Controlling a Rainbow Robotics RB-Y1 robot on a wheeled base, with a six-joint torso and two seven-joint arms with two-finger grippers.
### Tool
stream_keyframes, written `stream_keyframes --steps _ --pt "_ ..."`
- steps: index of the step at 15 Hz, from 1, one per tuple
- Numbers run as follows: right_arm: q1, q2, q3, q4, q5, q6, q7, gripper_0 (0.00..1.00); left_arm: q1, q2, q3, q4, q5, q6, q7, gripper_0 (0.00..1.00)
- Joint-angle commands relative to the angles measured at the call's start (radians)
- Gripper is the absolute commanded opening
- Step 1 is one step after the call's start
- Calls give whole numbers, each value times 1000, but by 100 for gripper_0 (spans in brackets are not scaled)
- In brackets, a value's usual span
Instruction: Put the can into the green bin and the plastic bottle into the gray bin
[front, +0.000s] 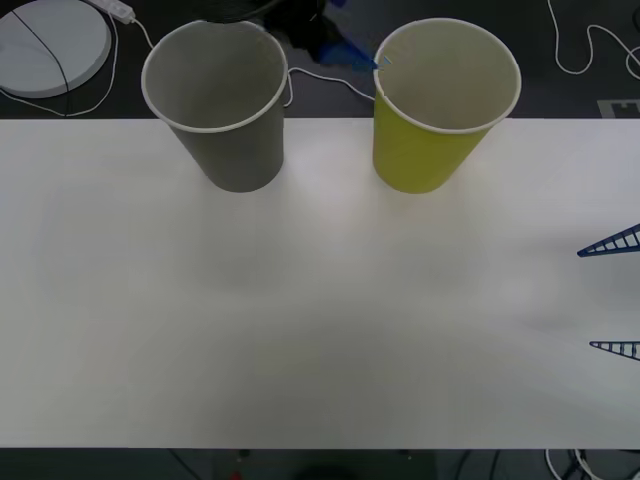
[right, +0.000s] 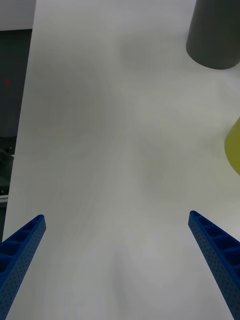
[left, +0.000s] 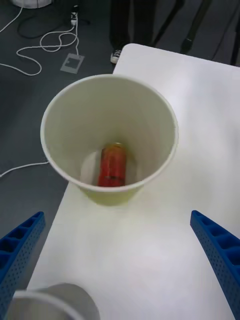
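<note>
Bins stood side by side at the far edge of a smooth white table (front: 300, 330). The gray bin (front: 225, 110) was on the left and the green bin (front: 435, 110) was on the right. Both were shaped like big paper cups, wide at the top and narrow at the bottom, with thin white rims and pale insides.

The can (left: 113, 164) lay on its side at the bottom of the green bin. It was small, round and red-orange, with a shiny end.

The left gripper (left: 120, 267) hung above the green bin and looked down into it. Its two blue ribbed fingers (left: 215, 245) were spread wide apart and held nothing. The can was well below it, inside the bin, and not touching the fingers.

The right gripper (front: 612, 296) was at the right edge of the table, near the green bin but apart from it. Its blue fingers (right: 217, 250), dotted with tiny holes, were also spread wide and empty, over bare table.
</note>
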Motion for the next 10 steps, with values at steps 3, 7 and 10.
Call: stream_keyframes --steps 3,7,10 --pt "0 0 0 0 0 0 0 100 309 147 245 -238 -9 -57 -140 100" --pt "0 0 0 0 0 0 0 100 580 195 477 -385 -7 -123 -258 100" --pt "0 0 0 0 0 0 0 100 783 196 624 -479 -5 -140 -356 100"
